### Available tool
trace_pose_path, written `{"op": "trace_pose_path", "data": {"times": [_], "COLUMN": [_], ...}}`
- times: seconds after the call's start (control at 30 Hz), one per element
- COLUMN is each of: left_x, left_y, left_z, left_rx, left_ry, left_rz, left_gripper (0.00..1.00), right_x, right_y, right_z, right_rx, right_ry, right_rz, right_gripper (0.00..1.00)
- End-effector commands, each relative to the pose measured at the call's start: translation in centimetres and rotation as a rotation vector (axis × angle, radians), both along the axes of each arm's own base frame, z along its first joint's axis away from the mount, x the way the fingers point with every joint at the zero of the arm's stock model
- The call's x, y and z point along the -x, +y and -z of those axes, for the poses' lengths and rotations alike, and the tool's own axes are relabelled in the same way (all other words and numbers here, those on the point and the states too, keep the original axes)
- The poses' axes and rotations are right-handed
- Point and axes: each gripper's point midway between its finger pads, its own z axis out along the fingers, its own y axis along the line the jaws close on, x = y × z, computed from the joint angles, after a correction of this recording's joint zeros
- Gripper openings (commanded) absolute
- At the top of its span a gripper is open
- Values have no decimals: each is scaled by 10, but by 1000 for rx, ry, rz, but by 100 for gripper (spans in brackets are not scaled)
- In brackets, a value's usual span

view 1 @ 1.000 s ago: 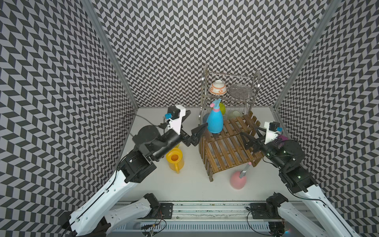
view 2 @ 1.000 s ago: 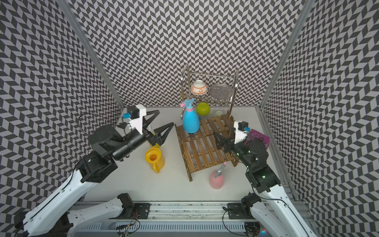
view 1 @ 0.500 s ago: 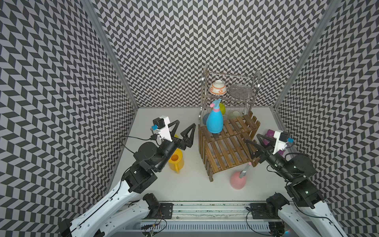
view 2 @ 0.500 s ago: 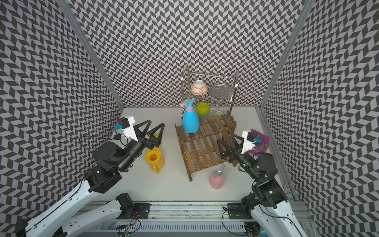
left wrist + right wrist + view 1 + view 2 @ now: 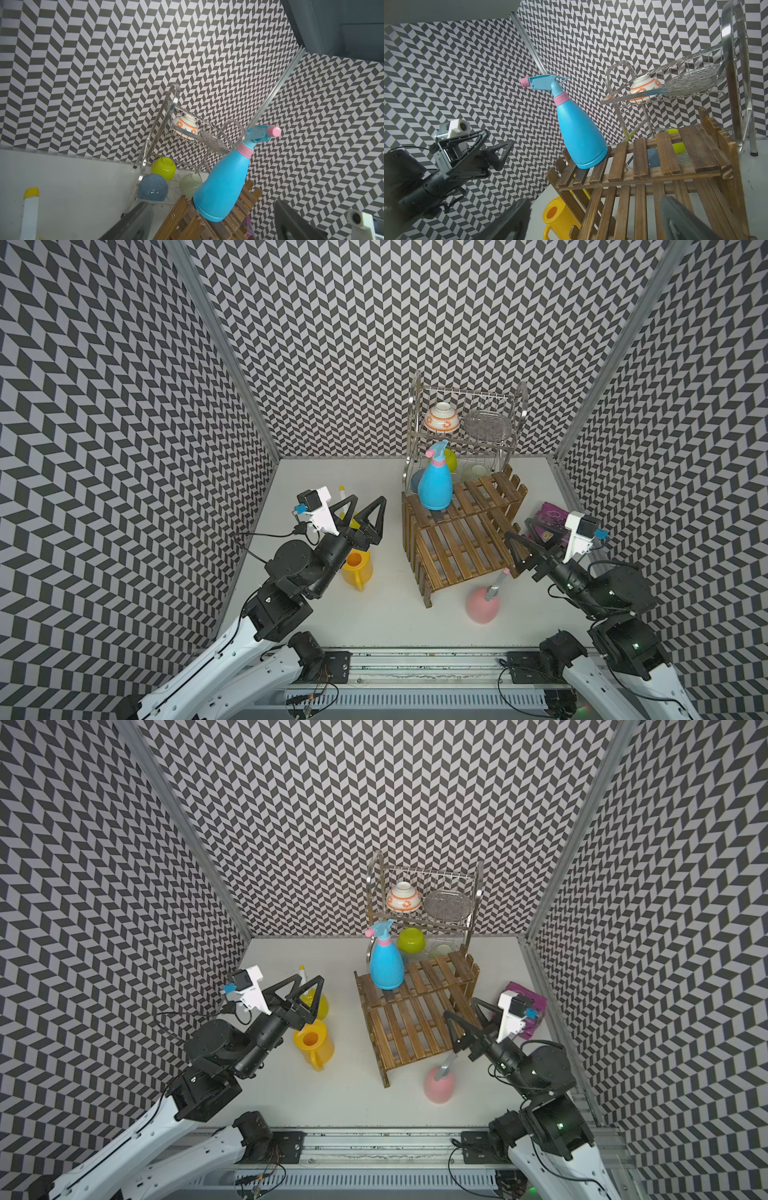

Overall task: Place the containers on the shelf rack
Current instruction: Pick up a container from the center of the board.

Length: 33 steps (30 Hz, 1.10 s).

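**One bottle shelved, both grippers empty**

Nearest the rail, the pink spray bottle (image 5: pixel 482 608) sits on the table (image 5: pixel 316 489), just in front of the shelf rack (image 5: pixel 461 547). Beyond it, the right gripper (image 5: pixel 516 527) hovers at the rack's right edge, fingers spread wide and holding nothing. The left gripper (image 5: pixel 369 498) is likewise wide apart and empty, above the yellow watering can (image 5: pixel 357 570), which rests on the table left of the rack. Behind that gripper stands the yellow spray bottle (image 5: pixel 322 1006), partly hidden. The blue spray bottle (image 5: pixel 435 489) stands upright on the rack's upper step. A steel dish rack (image 5: pixel 733 83) stands at the far wall.
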Motion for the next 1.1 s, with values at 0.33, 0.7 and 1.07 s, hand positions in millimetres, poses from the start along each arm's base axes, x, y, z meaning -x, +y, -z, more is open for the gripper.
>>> {"op": "trace_pose_path", "data": {"times": [0.33,0.7,1.07], "left_x": [23,33,36], "left_y": [-26,-33,-31], "left_z": [28,25,26], "left_rx": [-177,-268,-294], "left_ry": [-99,-157,-187], "left_rz": [186,241,241], "left_gripper": [94,93,94], "right_x": [16,13,28], "right_y": [3,-2,-17], "right_z": [-1,73,120], "right_rx": [5,170,228], "right_ry": [327,758,1008], "right_rz": [-47,24,113], "right_gripper": [96,67,56]}}
